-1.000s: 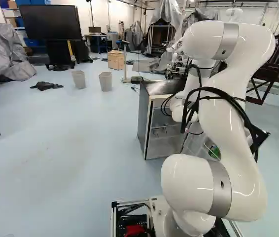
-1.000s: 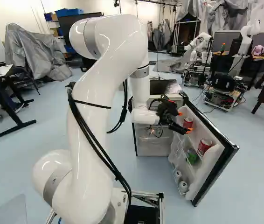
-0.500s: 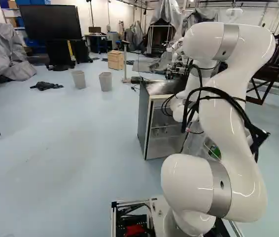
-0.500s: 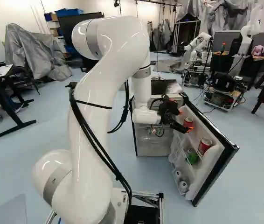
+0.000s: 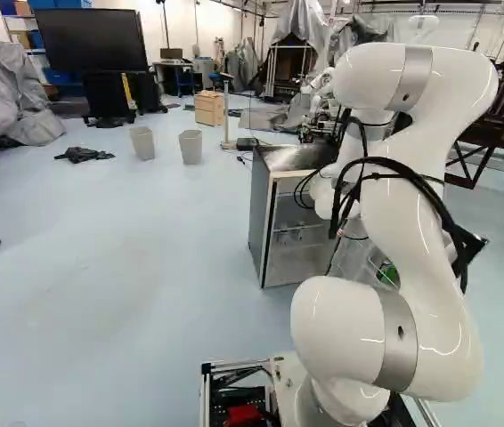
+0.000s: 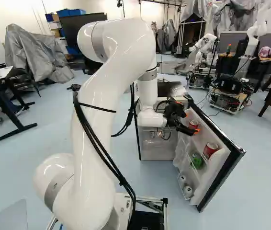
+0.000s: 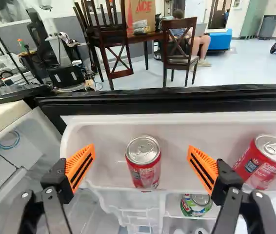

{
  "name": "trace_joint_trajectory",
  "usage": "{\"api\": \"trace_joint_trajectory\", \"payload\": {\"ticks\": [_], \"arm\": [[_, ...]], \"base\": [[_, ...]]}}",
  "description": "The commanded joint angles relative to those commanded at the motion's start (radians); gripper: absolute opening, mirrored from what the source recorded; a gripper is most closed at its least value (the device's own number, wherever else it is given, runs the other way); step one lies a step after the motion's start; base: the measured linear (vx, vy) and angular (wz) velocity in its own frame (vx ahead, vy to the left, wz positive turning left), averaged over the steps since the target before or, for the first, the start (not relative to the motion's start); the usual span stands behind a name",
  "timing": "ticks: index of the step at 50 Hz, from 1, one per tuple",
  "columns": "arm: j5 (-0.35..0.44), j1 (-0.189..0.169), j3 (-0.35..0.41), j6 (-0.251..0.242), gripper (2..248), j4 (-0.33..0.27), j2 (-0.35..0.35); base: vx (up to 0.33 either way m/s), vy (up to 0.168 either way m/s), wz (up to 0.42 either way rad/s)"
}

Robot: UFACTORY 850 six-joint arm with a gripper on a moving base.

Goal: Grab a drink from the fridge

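Our left base view has the fridge (image 5: 261, 213) near twelve o'clock, our arm (image 5: 417, 196) masking the gripper (image 6: 191, 123); our right shows it at the open door (image 6: 217, 168). The wrist view adds fingers spread wide, a red can (image 7: 144, 163) between them, untouched; from it, a green can (image 7: 192, 207) sits around four o'clock, another red can (image 7: 265, 163) at three.

We've got one red can (image 7: 144, 163) plus a second red can (image 7: 262, 168) on upper door shelf (image 7: 96, 139), green can (image 7: 195, 205) on lower shelf (image 7: 174, 208).
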Motion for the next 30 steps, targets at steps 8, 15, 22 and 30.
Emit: {"api": "trace_joint_trajectory", "payload": {"ticks": [8,15,22,30], "arm": [[0.000,-0.008,-0.005,0.000,247,-0.011,-0.003],[0.000,-0.015,-0.004,0.000,247,-0.015,-0.002],[0.000,-0.023,0.001,0.000,247,-0.015,0.001],[0.000,-0.030,0.005,0.000,247,-0.015,0.003]], "base": [[0.000,0.000,0.000],[0.000,0.000,0.000],[0.000,0.000,0.000],[0.000,0.000,0.000]]}}
